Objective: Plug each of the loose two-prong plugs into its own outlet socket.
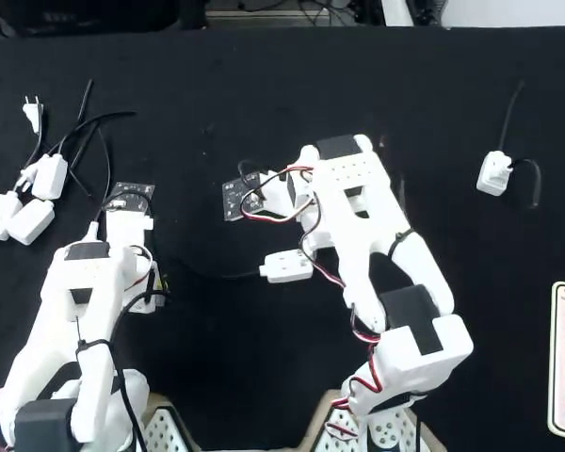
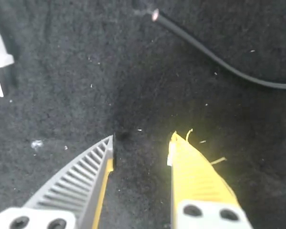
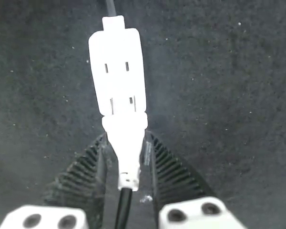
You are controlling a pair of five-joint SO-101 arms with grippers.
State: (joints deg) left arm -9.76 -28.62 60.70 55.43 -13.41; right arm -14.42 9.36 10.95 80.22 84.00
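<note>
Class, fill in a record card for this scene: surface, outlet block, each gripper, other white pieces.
Surface: black table
Outlet block: white, lying flat, slots facing up
Left gripper: open, empty, over bare table
Right gripper: shut on white plug at the outlet block's end
Other white pieces: cluster at table's left; single piece at right

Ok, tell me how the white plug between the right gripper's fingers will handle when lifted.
The white plug looks like hard moulded plastic, so probably rigid and light. Its smooth sides might slip where the right gripper pinches them. The black cable at its end looks limp and would likely drag or twist it.
</note>
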